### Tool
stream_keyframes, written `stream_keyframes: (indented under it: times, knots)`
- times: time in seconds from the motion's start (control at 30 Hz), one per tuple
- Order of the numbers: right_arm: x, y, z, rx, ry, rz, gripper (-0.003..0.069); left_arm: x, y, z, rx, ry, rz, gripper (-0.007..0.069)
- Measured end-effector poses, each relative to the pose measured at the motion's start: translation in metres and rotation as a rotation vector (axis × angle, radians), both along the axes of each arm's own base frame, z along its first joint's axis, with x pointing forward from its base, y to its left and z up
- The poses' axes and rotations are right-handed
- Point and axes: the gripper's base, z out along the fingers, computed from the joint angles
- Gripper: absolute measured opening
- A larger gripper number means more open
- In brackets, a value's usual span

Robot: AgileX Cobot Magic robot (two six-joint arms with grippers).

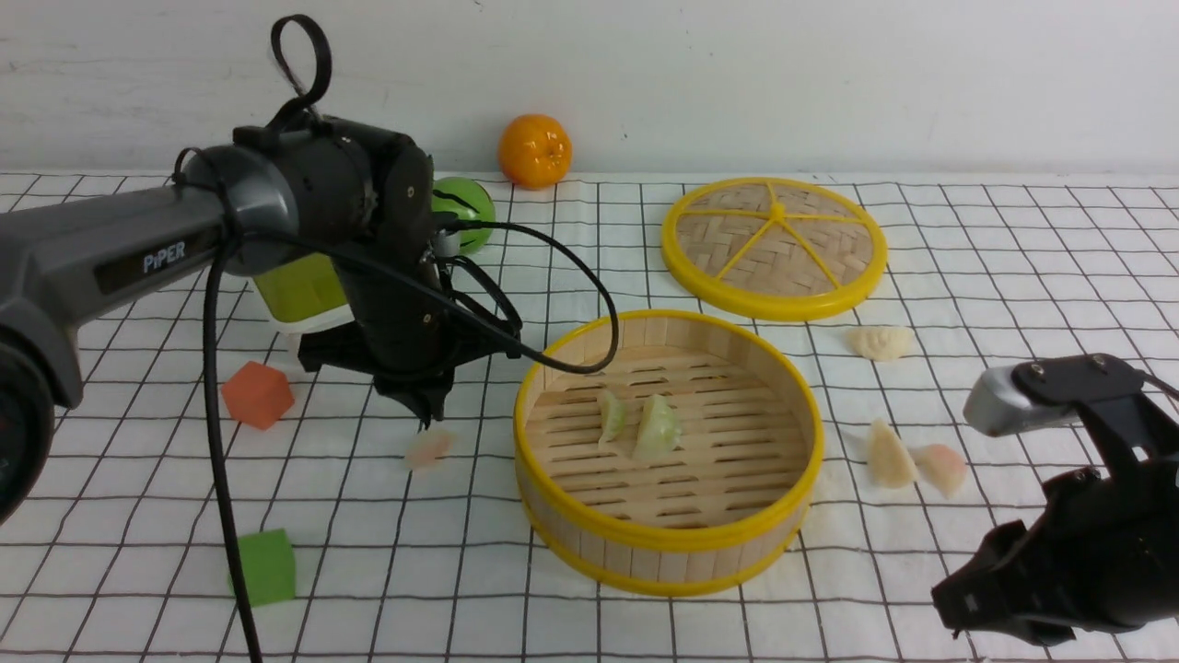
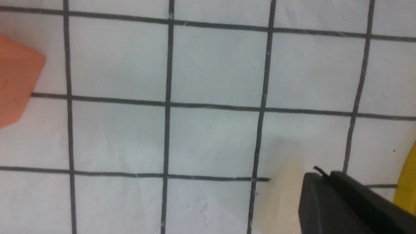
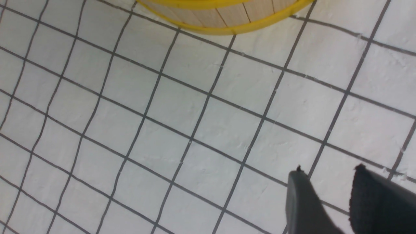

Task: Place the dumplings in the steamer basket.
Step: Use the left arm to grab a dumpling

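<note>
Front view: two pale-green crescent dumplings (image 1: 656,429) inside round bamboo steamer basket (image 1: 668,541), long axes front-to-back. Left gripper (image 1: 426,416) pinched together above pink dumpling (image 1: 428,449); right gripper (image 3: 328,171) parted, empty.

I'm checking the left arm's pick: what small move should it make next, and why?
Probably open the left gripper and lower it a little. Its jaws look shut and empty above the pink dumpling, which sits at the level of the cloth beside the basket. The basket's wall stands higher than the dumpling, so it likely needs height only after the grasp, before moving across.
</note>
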Motion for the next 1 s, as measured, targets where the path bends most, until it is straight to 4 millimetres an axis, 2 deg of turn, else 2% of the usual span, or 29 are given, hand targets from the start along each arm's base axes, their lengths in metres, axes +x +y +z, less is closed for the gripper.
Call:
stream_keyframes:
  times: [0.13, 0.23, 0.27, 0.3, 0.4, 0.6, 0.63, 0.77, 0.87, 1.0]
  knots:
    - [0.0, 0.0, 0.0, 0.0, -0.001, 0.0, 0.0227, -0.003, -0.001, -0.004, 0.004, 0.047, -0.025, 0.0104]
    - [0.0, 0.0, 0.0, 0.0, -0.001, 0.0, 0.023, -0.004, -0.001, -0.01, 0.008, 0.085, -0.013, 0.0216]
    - [0.0, 0.0, 0.0, 0.0, -0.001, 0.0, 0.023, -0.004, -0.001, -0.01, 0.008, 0.085, -0.013, 0.0216]
    - [0.0, 0.0, 0.0, 0.0, -0.001, 0.0, 0.0232, -0.004, -0.001, -0.01, 0.003, 0.086, -0.003, 0.0269]
    - [0.0, 0.0, 0.0, -0.001, 0.0, 0.0, 0.0235, -0.004, -0.001, -0.01, 0.014, 0.081, -0.025, 0.0326]
    - [0.0, 0.0, 0.0, -0.002, -0.001, 0.0, 0.0237, -0.006, -0.001, -0.01, 0.064, 0.087, -0.269, 0.0338]
    - [0.0, 0.0, 0.0, -0.002, -0.001, 0.0, 0.0237, -0.006, -0.001, -0.01, 0.09, 0.076, -0.381, 0.0338]
    - [0.0, 0.0, 0.0, -0.002, -0.001, 0.0, 0.0239, -0.005, -0.002, -0.012, 0.132, 0.063, -0.561, 0.0338]
    - [0.0, 0.0, 0.0, -0.002, 0.0, 0.001, 0.0239, -0.004, -0.002, -0.018, 0.154, 0.067, -0.654, 0.0338]
    - [0.0, 0.0, 0.0, -0.002, 0.0, 0.001, 0.0239, -0.002, -0.003, -0.036, 0.179, 0.098, -0.776, 0.0315]
